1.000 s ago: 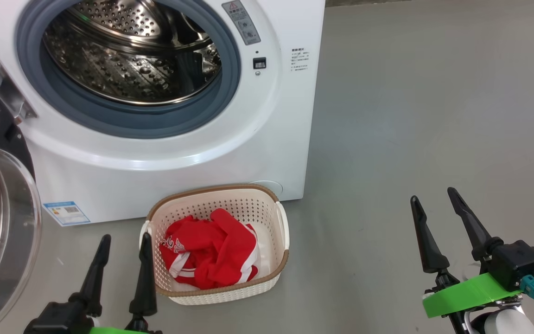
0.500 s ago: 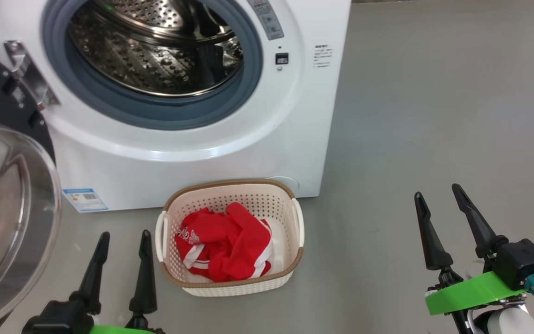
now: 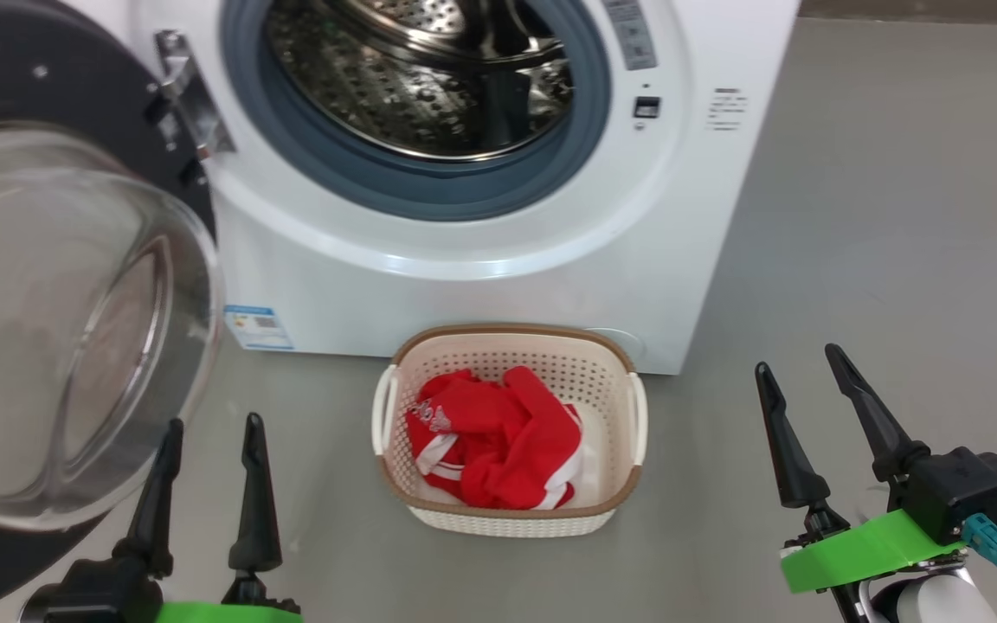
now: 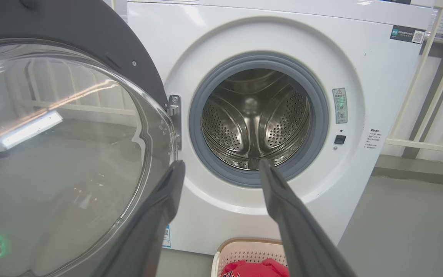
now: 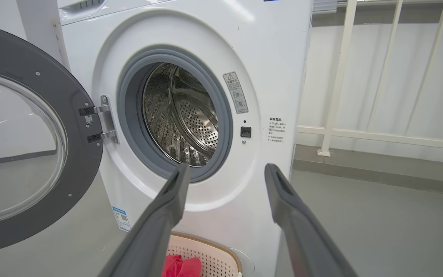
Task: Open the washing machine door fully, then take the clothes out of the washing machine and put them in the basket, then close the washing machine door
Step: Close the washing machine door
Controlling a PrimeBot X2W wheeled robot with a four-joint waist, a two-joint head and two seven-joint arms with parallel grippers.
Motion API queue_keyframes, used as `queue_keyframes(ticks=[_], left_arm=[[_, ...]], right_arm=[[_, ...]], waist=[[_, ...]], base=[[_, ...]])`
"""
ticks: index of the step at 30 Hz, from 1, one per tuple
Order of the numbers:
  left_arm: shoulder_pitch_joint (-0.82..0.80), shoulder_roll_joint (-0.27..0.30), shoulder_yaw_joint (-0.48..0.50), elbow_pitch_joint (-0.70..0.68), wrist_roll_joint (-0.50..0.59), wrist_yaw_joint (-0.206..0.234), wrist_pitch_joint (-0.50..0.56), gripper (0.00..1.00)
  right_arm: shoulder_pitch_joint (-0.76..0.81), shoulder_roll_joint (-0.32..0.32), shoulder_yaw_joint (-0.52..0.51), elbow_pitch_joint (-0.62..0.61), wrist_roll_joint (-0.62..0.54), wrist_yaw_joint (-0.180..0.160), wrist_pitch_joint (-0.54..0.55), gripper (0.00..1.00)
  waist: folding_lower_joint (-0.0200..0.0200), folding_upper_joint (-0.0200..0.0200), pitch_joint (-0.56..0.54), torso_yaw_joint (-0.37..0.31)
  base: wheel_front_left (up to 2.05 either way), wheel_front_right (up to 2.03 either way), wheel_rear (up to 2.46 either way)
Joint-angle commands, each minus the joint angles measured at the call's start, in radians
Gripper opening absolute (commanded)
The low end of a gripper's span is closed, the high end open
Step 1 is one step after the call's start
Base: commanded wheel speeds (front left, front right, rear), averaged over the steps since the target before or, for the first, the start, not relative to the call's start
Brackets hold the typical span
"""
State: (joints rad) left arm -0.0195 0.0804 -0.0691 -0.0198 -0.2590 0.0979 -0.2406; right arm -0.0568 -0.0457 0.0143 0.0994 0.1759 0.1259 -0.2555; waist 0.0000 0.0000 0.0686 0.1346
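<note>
From the head view: looking down on a white washing machine (image 3: 498,285) standing on a grey floor (image 3: 879,216), with its door (image 3: 74,329) standing wide open at the left, glass bowl bulging toward the camera. Finding the basket (image 3: 511,330) sitting on the floor just in front of the machine, below the round opening, with the red clothes (image 3: 494,437) lying crumpled inside it. Showing the left hand (image 3: 213,422) at the lower left, fingers spread and holding nothing, just beside the door's lower rim; showing the right hand (image 3: 795,359) at the lower right, likewise spread and gripping nothing, well apart from the basket.

From the left wrist view: peering between two parted fingers at the steel drum (image 4: 252,123), with the door's glass looming at the left and the basket's rim and a bit of red cloth peeking in at the bottom edge.

From the right wrist view: gazing past parted fingers at the machine's front, with the door hanging on its hinge (image 5: 104,123) at the left, the basket and red cloth lying low between the fingers, and a white railing (image 5: 337,77) running behind at the right.
</note>
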Motion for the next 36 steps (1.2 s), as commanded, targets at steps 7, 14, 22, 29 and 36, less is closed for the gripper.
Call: queue_keyframes(ticks=[7, 14, 22, 29, 36], left_arm=[[-0.001, 0.006, 0.032, -0.062, 0.023, 0.035, -0.016, 1.0], [0.009, 0.002, 0.038, -0.079, 0.031, 0.061, -0.018, 1.0], [0.027, 0.003, 0.051, -0.098, 0.046, 0.086, -0.019, 1.0], [0.039, 0.008, 0.062, -0.117, 0.06, 0.107, -0.02, 1.0], [0.044, 0.009, 0.065, -0.122, 0.057, 0.116, -0.02, 1.0]], right_arm=[[-0.047, -0.004, 0.041, -0.029, -0.021, 0.005, -0.006, 1.0], [-0.051, -0.004, 0.066, -0.02, -0.03, 0.005, -0.006, 1.0], [-0.049, -0.004, 0.091, -0.013, -0.026, 0.005, -0.006, 1.0], [-0.044, -0.004, 0.099, -0.01, -0.021, 0.005, -0.006, 1.0], [-0.041, -0.004, 0.102, -0.007, -0.023, 0.005, -0.006, 1.0]], waist=[[0.0, 0.0, -0.005, 0.148], [0.0, 0.0, -0.01, 0.238], [0.0, 0.0, -0.031, 0.307], [0.0, 0.0, -0.04, 0.331], [0.0, 0.0, -0.04, 0.332]], base=[[0.0, 0.0, 0.0], [0.0, 0.0, 0.0], [0.0, 0.0, 0.0], [0.0, 0.0, 0.0], [0.0, 0.0, 0.0]])
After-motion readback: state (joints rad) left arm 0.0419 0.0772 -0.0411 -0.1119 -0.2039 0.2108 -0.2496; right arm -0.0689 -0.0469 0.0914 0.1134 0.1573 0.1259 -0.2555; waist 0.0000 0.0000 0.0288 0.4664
